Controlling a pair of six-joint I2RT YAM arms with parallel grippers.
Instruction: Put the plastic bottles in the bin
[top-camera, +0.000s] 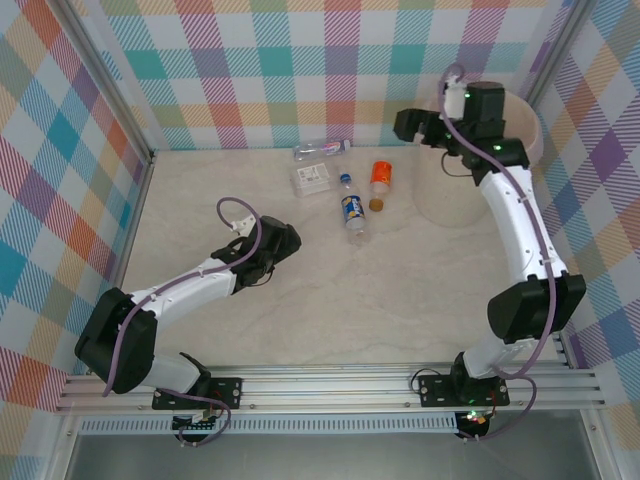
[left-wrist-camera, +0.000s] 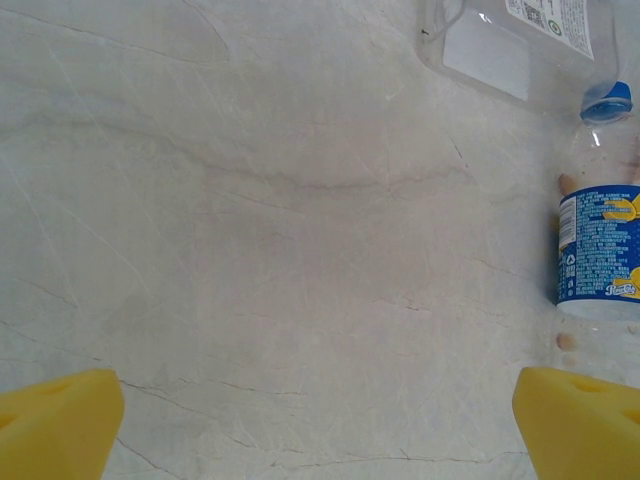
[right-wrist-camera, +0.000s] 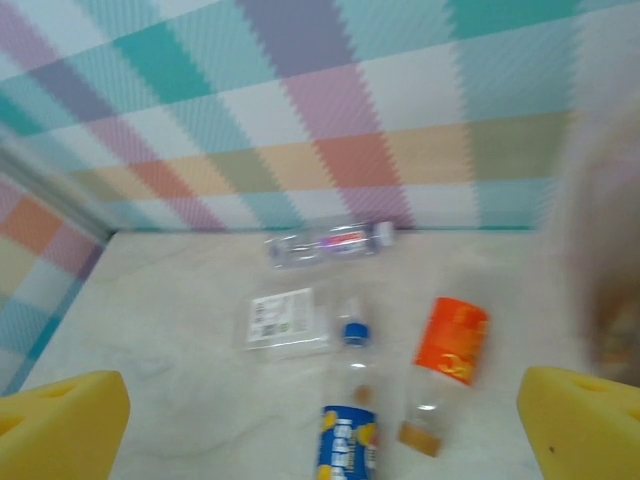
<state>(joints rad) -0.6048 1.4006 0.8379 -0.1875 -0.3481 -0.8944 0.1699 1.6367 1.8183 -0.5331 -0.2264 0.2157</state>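
- Left gripper (left-wrist-camera: 320, 410): yellow fingers spread wide, nothing between them. It is low over the pale marble-look tabletop (top-camera: 400, 290).
- Right gripper (right-wrist-camera: 325, 410): also spread wide and empty, up at the 9 o'clock rim of the large round cream-white bin (top-camera: 440, 205).
- The bin sits at 2 o'clock on the table. The bottles cluster at 12 o'clock, just left of it.
- Likely step: the right arm goes for the clear plastic bottle with orange label, at 7 o'clock from its fingers.
- To do it well, swing toward 7 o'clock and line the fingers across the bottle's width. Close on the labelled middle, not the neck, since thin plastic may buckle or roll away.
- Avoid the clear plastic box with white label (top-camera: 312, 178), which lies just beside the blue cap at 10 o'clock.
- Bottles on the table: three.
  - the blue-labelled one

  - a clear bottle with orange label (top-camera: 380, 176)
  - a clear bottle with purplish label (top-camera: 322, 150) by the far wall
- Bins: one. I cannot tell what is inside it.
- Arms: two.
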